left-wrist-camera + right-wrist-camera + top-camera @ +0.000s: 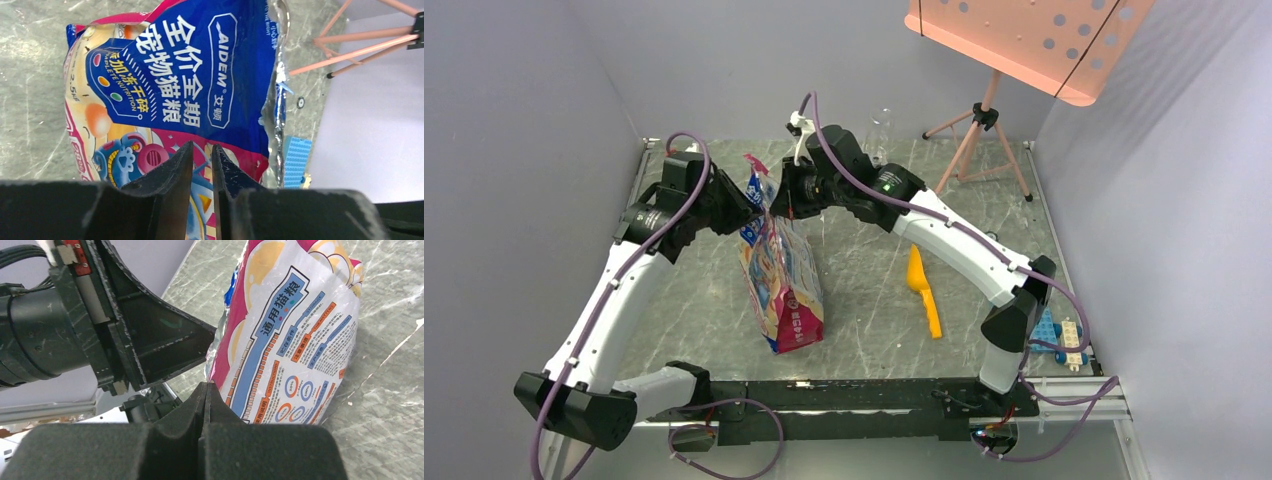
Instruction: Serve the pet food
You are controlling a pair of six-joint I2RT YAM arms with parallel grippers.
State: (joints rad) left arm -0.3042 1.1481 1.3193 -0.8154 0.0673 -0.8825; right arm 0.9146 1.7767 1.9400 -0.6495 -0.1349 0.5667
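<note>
Grey marbled tabletop (864, 290) carried the bag (782, 285), which stood upright between both tools. Your right tool (205, 387) was pressed together at the bag's foil edge, though you couldn't tell whether it pinched it. Your left tool (203, 150) was narrowly spread, just short of the bag's face. No kibble showed; it was presumably inside the bag. Bite the top edge squarely with both tools, then part them gently so the bag won't tip.
</note>
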